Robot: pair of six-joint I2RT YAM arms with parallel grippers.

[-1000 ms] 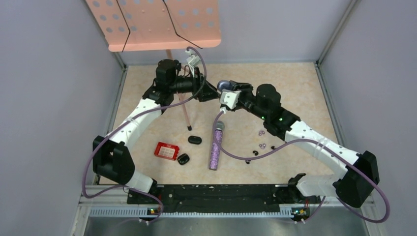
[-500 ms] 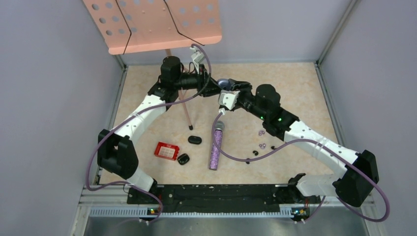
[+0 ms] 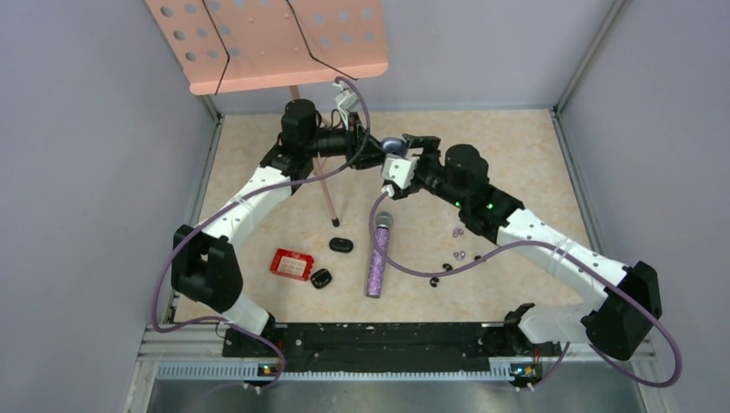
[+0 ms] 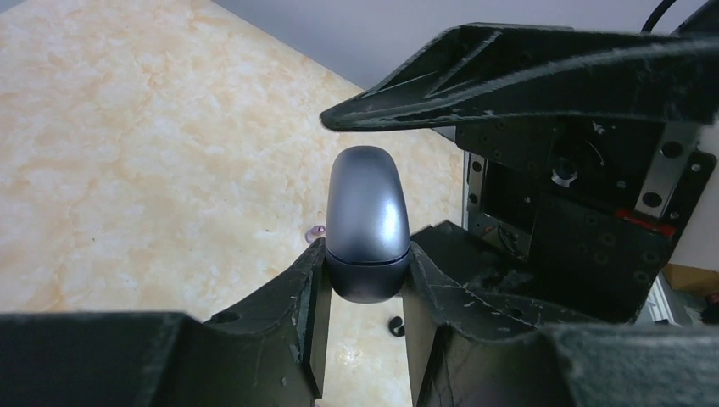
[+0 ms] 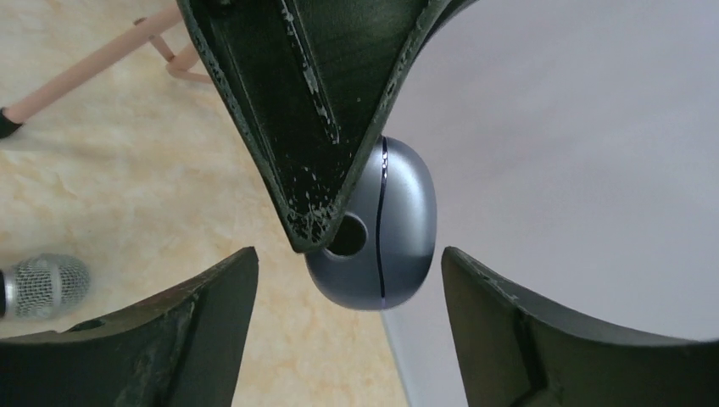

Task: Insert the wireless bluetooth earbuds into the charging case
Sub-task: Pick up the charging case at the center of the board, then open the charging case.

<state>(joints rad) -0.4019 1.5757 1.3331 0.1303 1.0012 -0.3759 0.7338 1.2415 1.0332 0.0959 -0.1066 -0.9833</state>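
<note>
My left tool (image 4: 363,270) has just clamped the closed grey case (image 4: 366,212); my right tool (image 5: 349,284) has sprung apart around it, letting go. Handover done, mid-air. Earbuds (image 3: 459,255) lie on the bench (image 3: 534,155), none inserted. Right tool now free for the lid.

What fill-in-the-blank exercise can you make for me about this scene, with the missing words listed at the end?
1. The left pincer is shut on the grey case, and the right pincer around it is ____.
2. The microphone lies on the table, and its handle is ____.
3. The earbuds lie on the table to the ____ of the microphone.
4. The small box is ____.
Missing words: open; purple; right; red.
</note>
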